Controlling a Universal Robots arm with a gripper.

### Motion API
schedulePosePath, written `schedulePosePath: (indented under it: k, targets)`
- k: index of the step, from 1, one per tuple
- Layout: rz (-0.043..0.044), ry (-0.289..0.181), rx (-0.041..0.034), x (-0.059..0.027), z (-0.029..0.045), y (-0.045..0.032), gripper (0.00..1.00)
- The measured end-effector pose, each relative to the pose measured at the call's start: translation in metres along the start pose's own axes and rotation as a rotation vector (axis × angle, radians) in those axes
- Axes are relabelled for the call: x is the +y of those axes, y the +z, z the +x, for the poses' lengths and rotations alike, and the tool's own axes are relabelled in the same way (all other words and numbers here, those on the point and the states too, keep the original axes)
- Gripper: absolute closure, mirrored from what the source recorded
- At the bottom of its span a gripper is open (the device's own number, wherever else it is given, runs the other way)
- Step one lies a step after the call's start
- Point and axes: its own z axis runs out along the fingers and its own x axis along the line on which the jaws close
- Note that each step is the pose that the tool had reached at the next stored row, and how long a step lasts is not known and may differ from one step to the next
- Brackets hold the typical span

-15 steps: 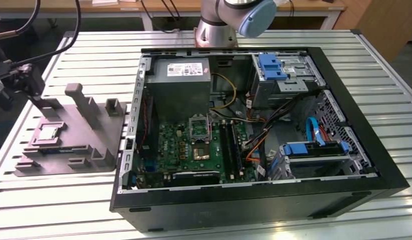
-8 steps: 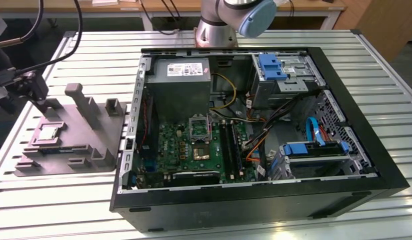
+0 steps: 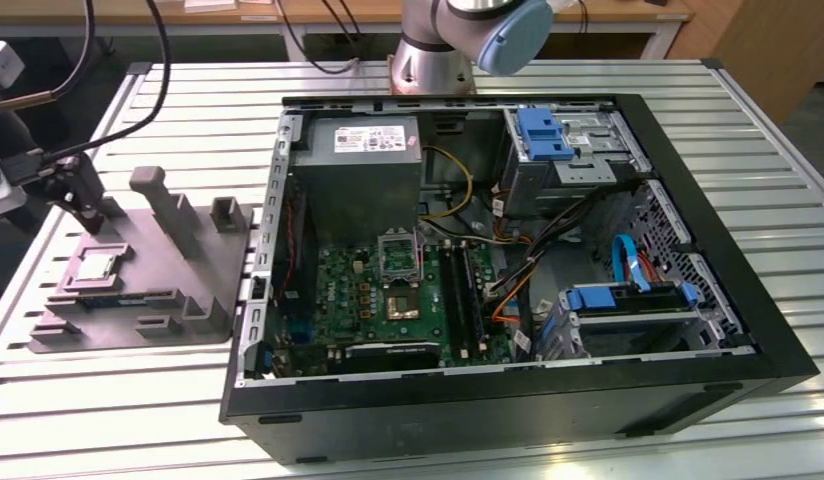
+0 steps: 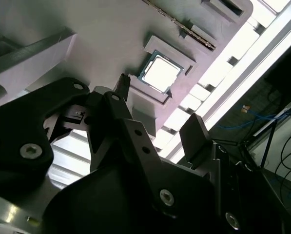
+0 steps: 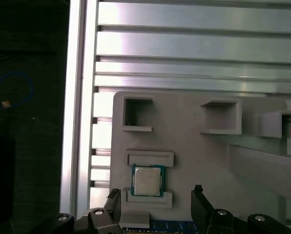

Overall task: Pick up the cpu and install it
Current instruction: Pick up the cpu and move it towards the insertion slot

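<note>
The cpu (image 3: 95,265), a small square chip with a pale metal top, lies flat in a recess of the grey moulded tray (image 3: 159,300) at the exterior view's left. Both wrist views show the cpu (image 4: 160,72) (image 5: 147,180) seated in its pocket. My gripper (image 3: 85,215) hangs just above the tray, close over the chip. It is open, and its two black fingers (image 5: 113,199) stand apart on either side of the chip's pocket with nothing between them (image 4: 160,109). Inside the open computer case, the black socket with its metal frame (image 3: 400,275) sits on the green motherboard.
The black computer case (image 3: 519,400) lies open on the slatted aluminium table (image 3: 105,420), with power supply, cables and blue drive brackets inside. The tray has raised posts (image 3: 152,190) and further empty pockets (image 5: 138,114). The table edge (image 5: 77,97) runs close beside the tray.
</note>
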Motion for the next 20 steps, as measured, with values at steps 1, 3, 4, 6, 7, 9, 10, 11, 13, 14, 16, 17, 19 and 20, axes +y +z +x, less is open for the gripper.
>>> schedulePosePath:
  k: [1, 3, 4, 6, 7, 9, 10, 11, 13, 14, 16, 17, 19, 20]
  targets:
    - [0.0, 0.0, -0.0008, -0.0002, 0.0001, 0.0017, 0.32]
    - [0.0001, 0.0, -0.0018, -0.0006, 0.0002, 0.0053, 0.32]
    - [0.0001, 0.0, -0.0021, -0.0008, 0.0003, 0.0071, 0.32]
    - [-0.0001, 0.0, -0.0038, -0.0012, 0.0005, 0.0104, 0.32]
    - [-0.0001, 0.0, -0.0043, -0.0017, 0.0008, 0.0118, 0.32]
    - [-0.0002, 0.0, -0.0057, -0.0027, 0.0011, 0.0147, 0.32]
    - [-0.0003, 0.0, -0.0063, -0.003, 0.0016, 0.0165, 0.32]
    - [-0.0003, 0.0, -0.0065, -0.0031, 0.0026, 0.0181, 0.32]
    - [-0.0003, 0.0, -0.0065, -0.0032, 0.0038, 0.0209, 0.32]
    - [-0.0003, 0.0, -0.0067, -0.0033, 0.0041, 0.0222, 0.32]
    - [-0.0002, 0.0, -0.0065, -0.0033, 0.0051, 0.0238, 0.32]
    - [-0.0002, 0.0, -0.0063, -0.0033, 0.0052, 0.0241, 0.32]
    - [-0.0001, 0.0, -0.0055, -0.0033, 0.0053, 0.0242, 0.32]
    - [-0.0002, 0.0, -0.0055, -0.0033, 0.0053, 0.0242, 0.32]
